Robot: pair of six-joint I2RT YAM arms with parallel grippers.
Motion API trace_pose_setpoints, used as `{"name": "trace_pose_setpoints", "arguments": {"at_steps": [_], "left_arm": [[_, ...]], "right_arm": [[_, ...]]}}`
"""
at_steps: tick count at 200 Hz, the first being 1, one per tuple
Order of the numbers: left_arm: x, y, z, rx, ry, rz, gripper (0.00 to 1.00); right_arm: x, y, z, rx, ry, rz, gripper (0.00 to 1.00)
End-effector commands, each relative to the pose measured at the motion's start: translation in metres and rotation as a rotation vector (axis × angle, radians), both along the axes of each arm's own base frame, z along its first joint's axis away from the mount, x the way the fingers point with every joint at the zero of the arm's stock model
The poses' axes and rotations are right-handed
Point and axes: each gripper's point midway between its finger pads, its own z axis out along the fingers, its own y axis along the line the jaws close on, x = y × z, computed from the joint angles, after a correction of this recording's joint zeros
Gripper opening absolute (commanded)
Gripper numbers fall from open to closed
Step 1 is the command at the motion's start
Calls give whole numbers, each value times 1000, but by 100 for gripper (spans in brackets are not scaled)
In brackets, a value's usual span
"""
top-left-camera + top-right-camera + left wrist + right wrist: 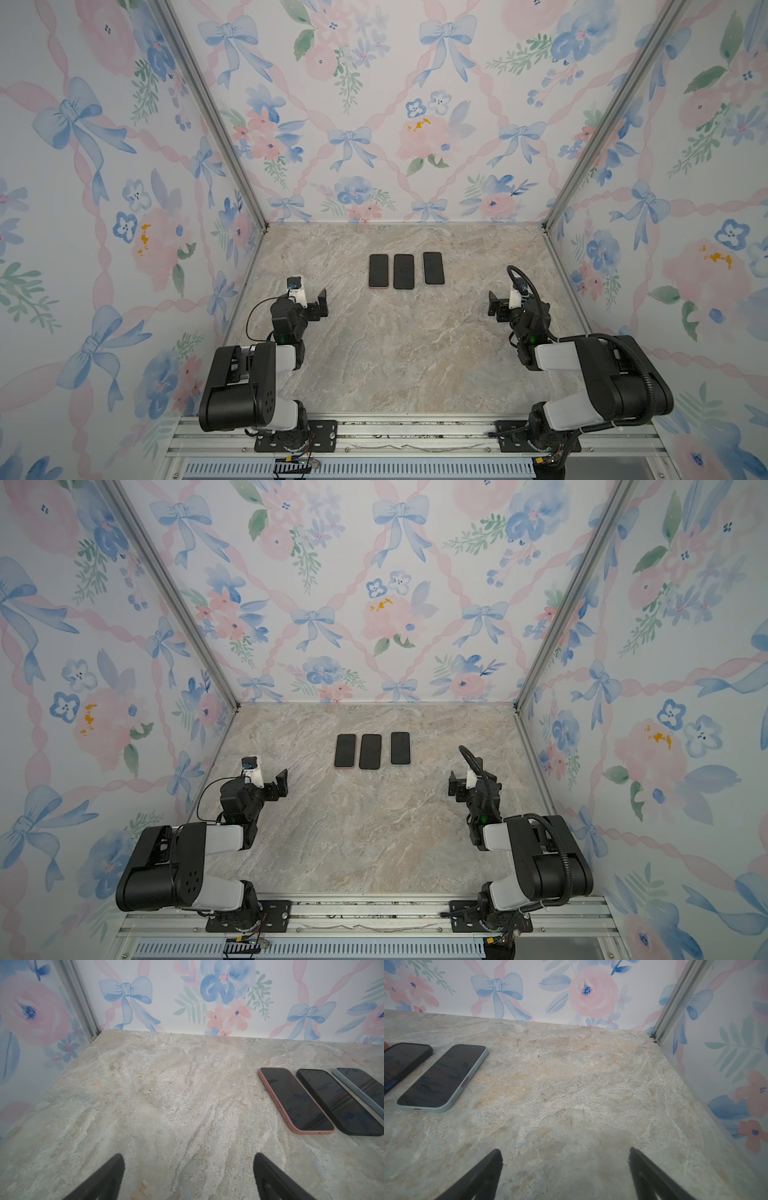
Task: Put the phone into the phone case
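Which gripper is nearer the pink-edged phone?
Left. The left gripper is just left of the pink-edged phone; the right gripper sits farther off, beyond the black phone and grey phone.

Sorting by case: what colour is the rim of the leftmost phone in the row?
Salmon pink; the phone shows it best in the left wrist view.

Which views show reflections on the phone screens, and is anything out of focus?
Left wrist view: the black phone screen carries striped reflections. Right wrist view: the grey-edged phone mirrors wallpaper leaves; the right end effector looks soft. Both top views: even light, no glare.
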Motion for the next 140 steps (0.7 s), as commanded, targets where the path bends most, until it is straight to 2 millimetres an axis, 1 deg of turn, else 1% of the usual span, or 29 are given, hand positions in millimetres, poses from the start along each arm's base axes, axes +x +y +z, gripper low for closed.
{"name": "trace_pose_setpoints", "arguments": {"at_steps": [1,21,34,48,58,108,140], "left_arm": [[10,-12,14,-13,-63,-79,98],[13,-15,13,-6,-60,-92,98],[18,-16,10,6,-47,-85,98],[20,-17,8,13,-34,-81,98],[22,-16,7,19,-25,-73,98],[25,-15,4,30,-8,-60,98],[25,-16,3,35,-2,-58,98]], "right_arm": [[11,3,8,28,-45,15,97],[13,4,6,26,-21,27,98],[15,4,4,30,-3,27,100],[20,2,2,48,31,30,97],[21,1,1,70,43,45,97],[21,0,1,73,39,39,97],[18,1,3,32,26,15,97]]}}
